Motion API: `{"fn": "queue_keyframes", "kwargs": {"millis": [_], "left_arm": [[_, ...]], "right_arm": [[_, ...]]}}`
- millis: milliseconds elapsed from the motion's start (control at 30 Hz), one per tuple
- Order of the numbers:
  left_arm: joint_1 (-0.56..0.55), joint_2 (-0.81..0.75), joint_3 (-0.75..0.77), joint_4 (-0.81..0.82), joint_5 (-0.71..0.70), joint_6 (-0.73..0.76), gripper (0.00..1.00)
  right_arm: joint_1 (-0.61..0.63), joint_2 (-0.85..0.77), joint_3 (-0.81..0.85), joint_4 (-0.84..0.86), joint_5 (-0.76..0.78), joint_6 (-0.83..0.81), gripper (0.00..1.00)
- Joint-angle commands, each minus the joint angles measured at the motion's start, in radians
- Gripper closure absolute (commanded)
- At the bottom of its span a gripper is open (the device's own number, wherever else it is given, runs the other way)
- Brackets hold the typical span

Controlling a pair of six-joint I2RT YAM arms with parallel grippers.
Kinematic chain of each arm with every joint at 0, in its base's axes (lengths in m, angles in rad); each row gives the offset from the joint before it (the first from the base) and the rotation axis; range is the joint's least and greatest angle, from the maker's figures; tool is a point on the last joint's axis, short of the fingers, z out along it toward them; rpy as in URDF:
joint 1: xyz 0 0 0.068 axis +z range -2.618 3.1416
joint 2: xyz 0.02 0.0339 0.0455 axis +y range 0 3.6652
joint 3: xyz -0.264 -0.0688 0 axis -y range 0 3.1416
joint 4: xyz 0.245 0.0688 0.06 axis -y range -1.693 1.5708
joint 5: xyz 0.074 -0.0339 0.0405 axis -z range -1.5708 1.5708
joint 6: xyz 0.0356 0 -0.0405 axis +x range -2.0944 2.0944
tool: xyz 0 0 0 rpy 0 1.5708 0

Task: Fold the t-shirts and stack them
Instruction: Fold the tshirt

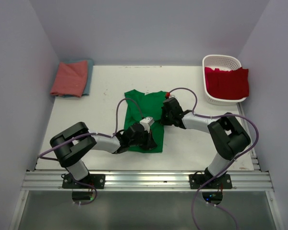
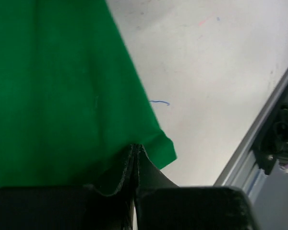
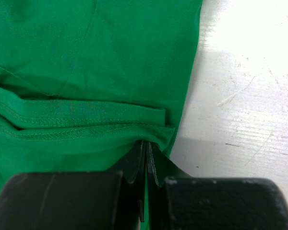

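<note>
Cloth is pinched in both of my grippers. From the top camera I see the bright green cloth t-shirt (image 1: 143, 108) lying flat in the middle of the white table (image 1: 110, 86). My left gripper (image 1: 152, 143) sits on the lower end of the green shirt, near its lower right corner. My right gripper (image 1: 166, 115) sits at the right edge of the green shirt, a little higher in the frame.

In the left wrist camera, the left gripper (image 2: 135, 155) has its two black fingers pressed together on the edge of the green shirt (image 2: 62, 96), at the lower middle of the frame. A corner of the cloth pokes out just to the right of them. Bare table (image 2: 216, 62) fills the upper right, and a grey metal rail (image 2: 252, 143) runs down the right side.

In the right wrist camera, the right gripper (image 3: 146, 155) is squeezed tight too, with green cloth caught between its fingers. It holds the green shirt (image 3: 86, 48) near the edge, where stitched hems lie one over another. White table (image 3: 245, 96) shows on the right.

At the upper left of the top view, a folded salmon-pink cloth t-shirt (image 1: 69, 79) lies on a teal-blue cloth t-shirt (image 1: 89, 76), and only a strip of the blue one shows. At the upper right, a white plastic lattice basket (image 1: 222, 61) holds a bright red cloth t-shirt (image 1: 228, 82).
</note>
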Motion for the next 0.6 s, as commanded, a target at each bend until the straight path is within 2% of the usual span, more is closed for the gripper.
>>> {"fn": "queue_keyframes", "kwargs": {"millis": [0, 100, 167, 300, 433, 567], "left_arm": [[0.002, -0.025, -0.008, 0.010, -0.115, -0.005, 1.00], [0.002, -0.088, -0.026, -0.018, -0.199, 0.005, 1.00], [0.002, -0.114, -0.031, -0.049, -0.253, 0.013, 0.96], [0.002, -0.117, 0.003, -0.182, -0.396, 0.024, 1.00], [0.002, -0.134, -0.031, -0.152, -0.411, 0.016, 1.00], [0.002, -0.041, 0.017, -0.192, -0.367, 0.022, 1.00]], "right_arm": [[0.007, 0.011, -0.024, -0.062, 0.013, -0.006, 1.00], [0.007, 0.006, -0.033, -0.062, 0.015, -0.009, 1.00], [0.007, 0.006, -0.038, -0.059, 0.016, -0.009, 1.00], [0.007, 0.011, -0.037, -0.056, 0.015, -0.009, 1.00], [0.007, 0.012, -0.038, -0.061, 0.016, -0.015, 1.00], [0.007, 0.015, -0.034, -0.061, 0.018, -0.015, 1.00]]}}
